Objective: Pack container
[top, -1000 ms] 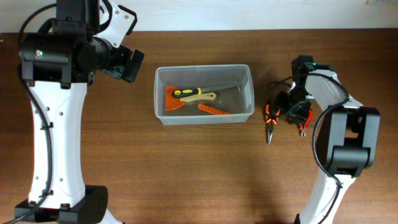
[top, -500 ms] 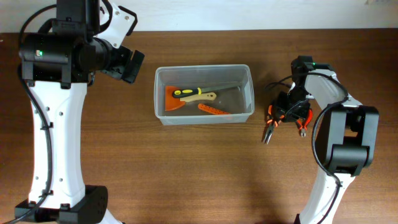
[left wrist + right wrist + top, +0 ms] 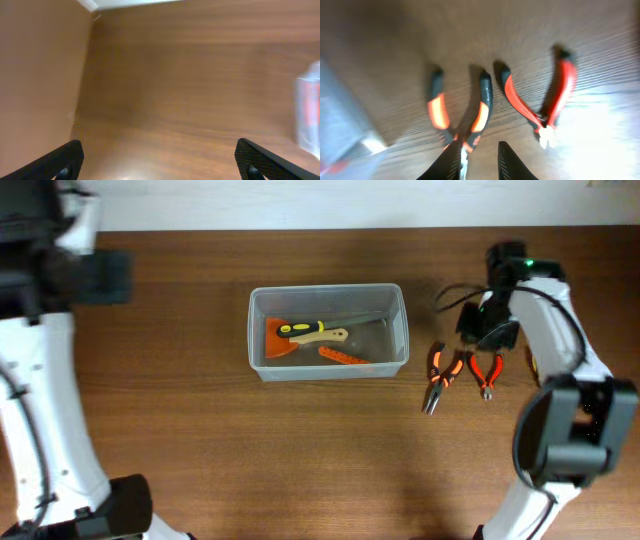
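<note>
The container (image 3: 326,288) stands in the middle of the bench (image 3: 200,430). It already holds an orange scraper (image 3: 300,335) with a beige handle, a tool with a yellow-and-black handle, and a thin orange piece (image 3: 343,356) whose kind I cannot tell.

Just beside its right wall, out on the wood, lie the orange-and-black long-nose pliers (image 3: 438,372), and next to them the red-handled pliers (image 3: 485,372). Neither touches the container.

A second ago the right end effector (image 3: 480,160) was low over this pair, and half a second ago it was at the long-nose pliers. It has now drawn back toward the far edge, fingers slightly open with nothing between them. The long-nose pliers lie slightly skewed from where they were, nose angled toward the near edge. That looks like a pick that did not hold, so both pliers still wait to be packed and a fresh approach seems needed.

The left end effector (image 3: 160,162), wide open and empty, has swung out to the far left, well apart from the container.
</note>
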Robot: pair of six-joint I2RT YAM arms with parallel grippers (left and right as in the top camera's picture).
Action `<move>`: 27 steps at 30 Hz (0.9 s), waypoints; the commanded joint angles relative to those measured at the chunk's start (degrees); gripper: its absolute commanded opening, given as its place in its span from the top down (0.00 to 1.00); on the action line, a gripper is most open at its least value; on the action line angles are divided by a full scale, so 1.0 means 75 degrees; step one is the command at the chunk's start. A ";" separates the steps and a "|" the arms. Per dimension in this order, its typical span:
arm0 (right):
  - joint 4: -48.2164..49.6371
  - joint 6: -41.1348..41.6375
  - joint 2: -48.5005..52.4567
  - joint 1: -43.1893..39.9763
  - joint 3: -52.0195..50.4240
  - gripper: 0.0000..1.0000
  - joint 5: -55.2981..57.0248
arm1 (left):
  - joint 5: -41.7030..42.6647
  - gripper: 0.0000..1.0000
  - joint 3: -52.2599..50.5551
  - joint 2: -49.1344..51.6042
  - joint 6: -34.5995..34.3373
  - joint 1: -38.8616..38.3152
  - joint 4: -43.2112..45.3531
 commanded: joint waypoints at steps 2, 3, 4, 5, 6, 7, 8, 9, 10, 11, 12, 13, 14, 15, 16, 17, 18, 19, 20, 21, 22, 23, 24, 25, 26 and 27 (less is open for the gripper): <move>-0.0050 -0.0099 -0.0618 0.0047 0.0166 0.74 0.0143 | 0.0784 0.01 0.0020 -0.0277 -0.0379 0.0813 -0.0102; -0.0079 -0.0099 -0.0571 0.0047 0.0160 0.74 0.0067 | 0.0822 0.01 0.0020 -0.0277 -0.0376 0.0953 -0.0119; -0.0114 -0.0096 -0.0510 0.0047 0.0137 0.74 -0.0009 | 0.0822 0.01 0.0020 -0.0277 -0.0376 0.1061 -0.0117; -0.0125 -0.0093 -0.0440 0.0047 0.0090 0.74 -0.0064 | 0.0822 0.01 0.0020 -0.0277 -0.0376 0.1139 -0.0117; -0.0119 -0.0055 -0.0385 0.0050 -0.0009 0.74 -0.0149 | 0.0822 0.01 0.0020 -0.0277 -0.0379 0.1207 -0.0114; -0.0093 0.0055 -0.0321 0.0055 -0.0122 0.73 -0.0160 | 0.0822 0.01 0.0020 -0.0277 -0.0379 0.1250 -0.0108; -0.0058 0.0181 -0.0289 0.0055 -0.0251 0.68 -0.0140 | 0.0822 0.01 0.0020 -0.0277 -0.0376 0.1265 -0.0093; 0.0020 0.0239 -0.0224 0.0055 -0.0396 0.66 -0.0140 | 0.0822 0.01 0.0020 -0.0277 -0.0376 0.1268 -0.0096; 0.0093 0.0379 -0.0181 0.0055 -0.0568 0.64 -0.0140 | 0.0819 0.01 0.0020 -0.0277 -0.0376 0.1268 -0.0096; 0.0227 0.0469 -0.0122 0.0055 -0.0784 0.61 -0.0149 | 0.0819 0.01 0.0020 -0.0277 -0.0376 0.1268 -0.0096; 0.0318 0.0557 -0.0090 0.0070 -0.0965 0.61 -0.0143 | 0.0822 0.01 0.0020 -0.0277 -0.0376 0.1268 -0.0096; 0.0443 0.0609 -0.0070 0.0070 -0.1163 0.60 -0.0149 | 0.0822 0.01 0.0020 -0.0277 -0.0376 0.1268 -0.0096; 0.0597 0.0638 -0.0064 0.0082 -0.1381 0.57 -0.0181 | 0.0819 0.01 0.0020 -0.0277 -0.0376 0.1268 -0.0096; 0.0743 0.0708 -0.0064 0.0085 -0.1597 0.56 -0.0198 | 0.0822 0.01 0.0020 -0.0277 -0.0376 0.1268 -0.0096; 0.0921 0.0743 -0.0064 0.0085 -0.1833 0.54 -0.0233 | 0.0822 0.01 0.0020 -0.0277 -0.0376 0.1268 -0.0096; 0.1078 0.0743 -0.0061 0.0085 -0.2017 0.53 -0.0312 | 0.0822 0.01 0.0020 -0.0277 -0.0376 0.1268 -0.0096; 0.1233 0.0743 -0.0064 0.0082 -0.2180 0.51 -0.0414 | 0.0822 0.01 0.0020 -0.0277 -0.0376 0.1268 -0.0096; 0.1390 0.0743 -0.0061 0.0082 -0.2331 0.47 -0.0487 | 0.0822 0.01 0.0020 -0.0277 -0.0376 0.1268 -0.0096; 0.1527 0.0743 -0.0061 0.0082 -0.2468 0.46 -0.0554 | 0.0822 0.01 0.0020 -0.0277 -0.0376 0.1268 -0.0096; 0.1638 0.0775 -0.0061 0.0085 -0.2602 0.46 -0.0603 | 0.0822 0.01 0.0020 -0.0277 -0.0376 0.1268 -0.0096; 0.1699 0.0866 -0.0061 0.0085 -0.2702 0.46 -0.0600 | 0.0822 0.01 0.0020 -0.0277 -0.0376 0.1268 -0.0096; 0.1763 0.0941 -0.0061 0.0085 -0.2812 0.46 -0.0597 | 0.0819 0.01 0.0020 -0.0277 -0.0376 0.1268 -0.0096; 0.1833 0.0965 -0.0061 0.0085 -0.2923 0.46 -0.0600 | 0.0819 0.01 0.0020 -0.0277 -0.0376 0.1268 -0.0096; 0.1897 0.1052 -0.0061 0.0085 -0.3037 0.46 -0.0597 | 0.0822 0.01 0.0020 -0.0277 -0.0376 0.1268 -0.0096; 0.1976 0.1142 -0.0061 0.0082 -0.3156 0.46 -0.0597 | 0.0822 0.01 0.0020 -0.0277 -0.0376 0.1268 -0.0096; 0.2090 0.1218 -0.0061 0.0082 -0.3296 0.46 -0.0597 | 0.0822 0.01 0.0020 -0.0277 -0.0376 0.1268 -0.0096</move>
